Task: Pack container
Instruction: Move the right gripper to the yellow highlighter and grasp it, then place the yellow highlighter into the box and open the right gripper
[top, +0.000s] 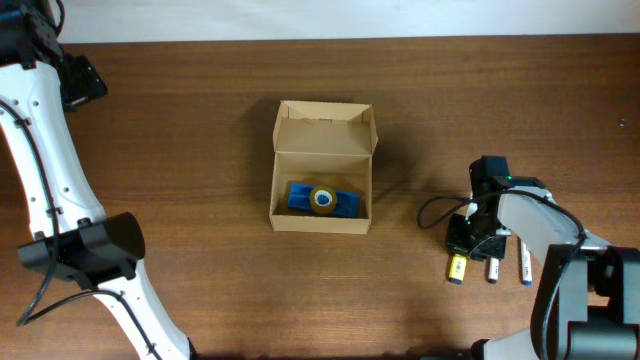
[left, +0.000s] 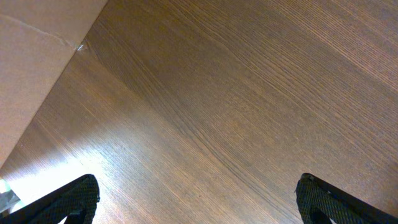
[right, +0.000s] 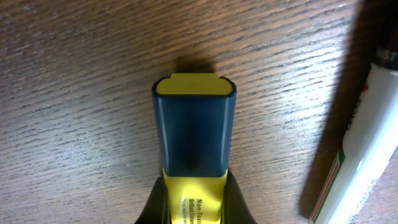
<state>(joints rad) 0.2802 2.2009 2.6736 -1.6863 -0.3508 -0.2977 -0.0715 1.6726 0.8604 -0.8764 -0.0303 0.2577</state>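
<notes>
The container (top: 320, 222) sits open mid-worktop (top: 200, 120), already holding a blue case (top: 298, 197) and a tape roll (top: 322, 199). At its 4 o'clock the right tool (right: 194, 210) is clenched on a yellow highlighter (right: 194, 137) lying on the wood, and two markers (top: 492, 268) beside it probably wait their turn. The left tool (left: 199, 205) is spread wide and empty.

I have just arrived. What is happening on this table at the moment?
A two-arm robot is packing the cardboard box, which stands open in the middle of the table with a blue case and a roll of tape inside. The right gripper is shut on a yellow highlighter lying on the table, next to a white marker. The left gripper is open over bare wood, holding nothing.
</notes>
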